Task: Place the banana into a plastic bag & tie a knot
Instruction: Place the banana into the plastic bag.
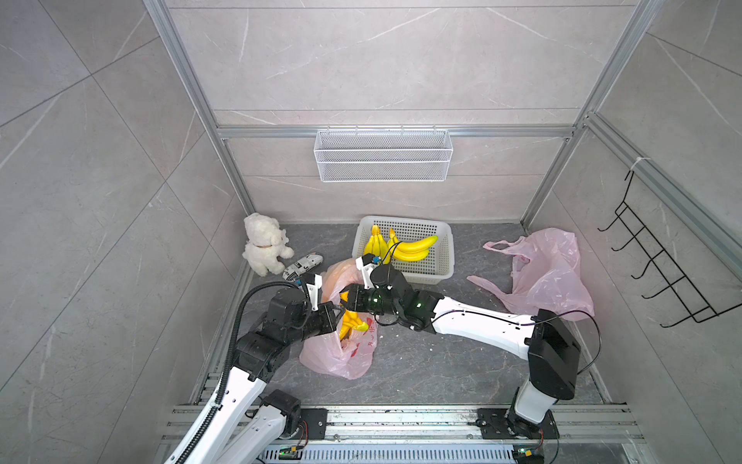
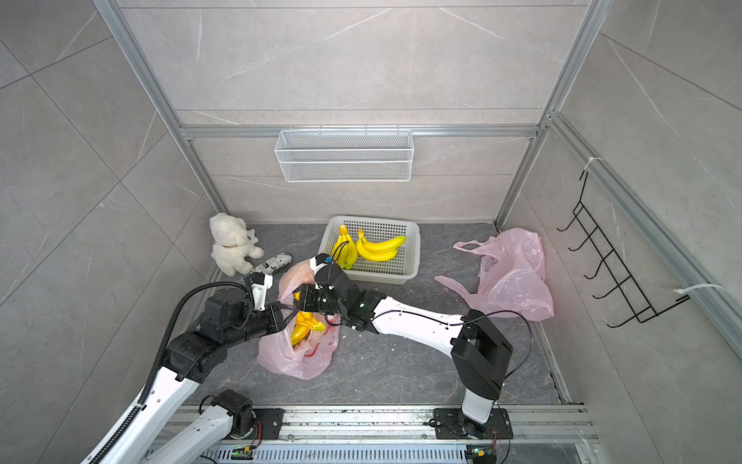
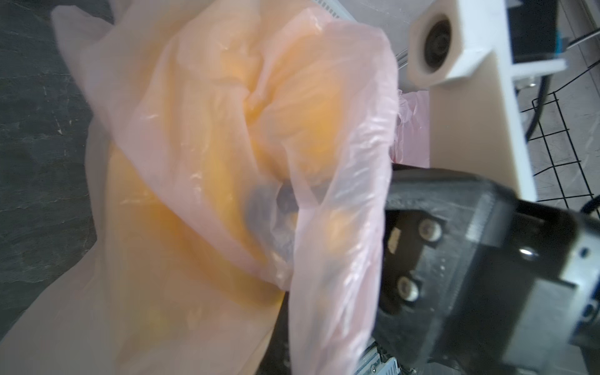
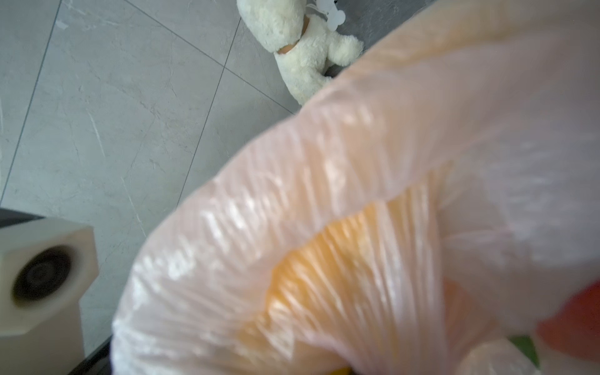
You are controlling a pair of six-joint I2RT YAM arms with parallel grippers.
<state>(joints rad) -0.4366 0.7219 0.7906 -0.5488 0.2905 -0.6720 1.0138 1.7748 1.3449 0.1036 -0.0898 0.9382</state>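
The pink plastic bag (image 1: 341,357) (image 2: 297,357) lies at the front left of the table with its mouth lifted. A yellow banana (image 1: 353,323) (image 2: 303,325) bunch sits inside the mouth. My left gripper (image 1: 336,310) (image 2: 286,308) is shut on a stretched strip of the bag's rim. My right gripper (image 1: 346,299) (image 2: 299,299) reaches into the mouth from the right, and yellow shows at its tips. In the left wrist view the bag (image 3: 194,130) glows yellow, with the right fingers (image 3: 259,207) dark behind the film. Bag film (image 4: 357,194) fills the right wrist view and hides the jaws.
A white basket (image 1: 443,277) behind the bag holds two more banana bunches (image 1: 413,249). A second pink bag (image 1: 550,277) lies at the right. A white teddy bear (image 1: 263,245) and a newsprint-patterned item (image 1: 303,267) are at the back left. A wire shelf (image 1: 383,156) and a black hook rack (image 1: 662,273) hang on the walls.
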